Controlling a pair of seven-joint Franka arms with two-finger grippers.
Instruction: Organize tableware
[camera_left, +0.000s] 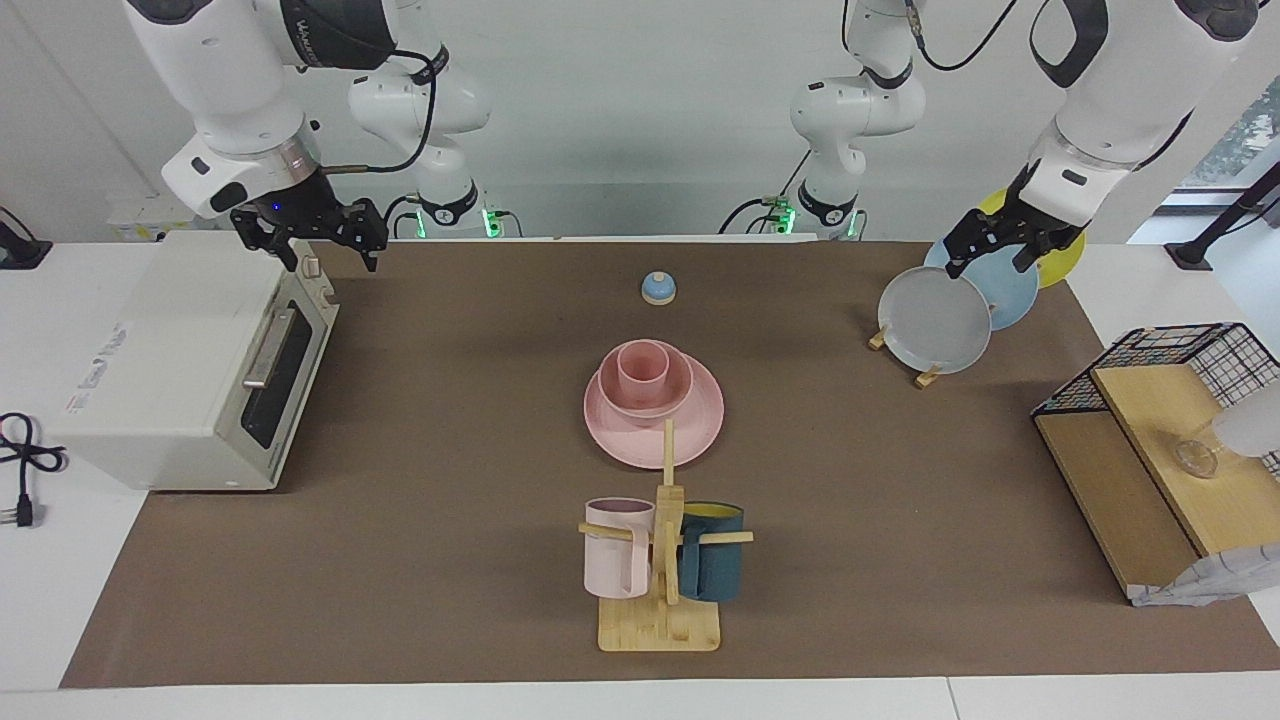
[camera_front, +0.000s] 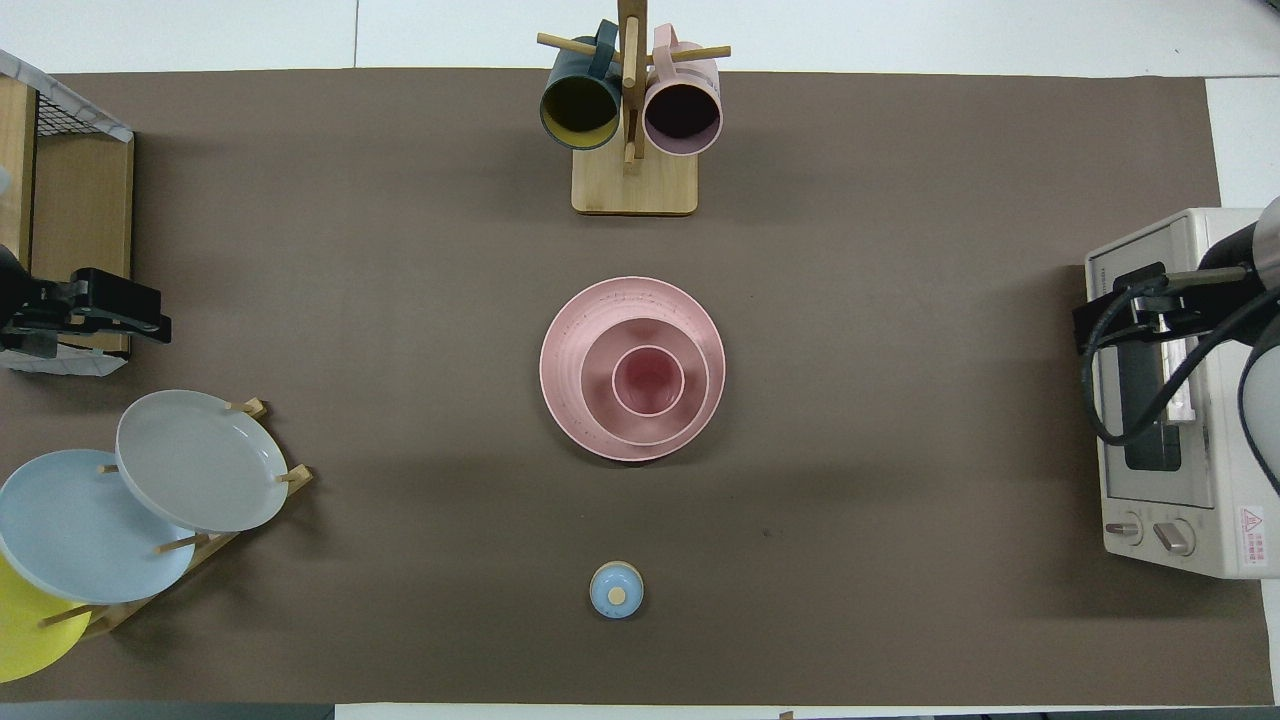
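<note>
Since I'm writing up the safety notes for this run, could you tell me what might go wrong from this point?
1. The left gripper hangs in the air close above the upright grey plate and blue plate; a careless move could tip them off the wooden rack.
2. The cup stands in the bowl on the pink plate; lifting the lower pieces could topple the stack.
3. The right gripper waits over the toaster oven; descending could strike it.
</note>
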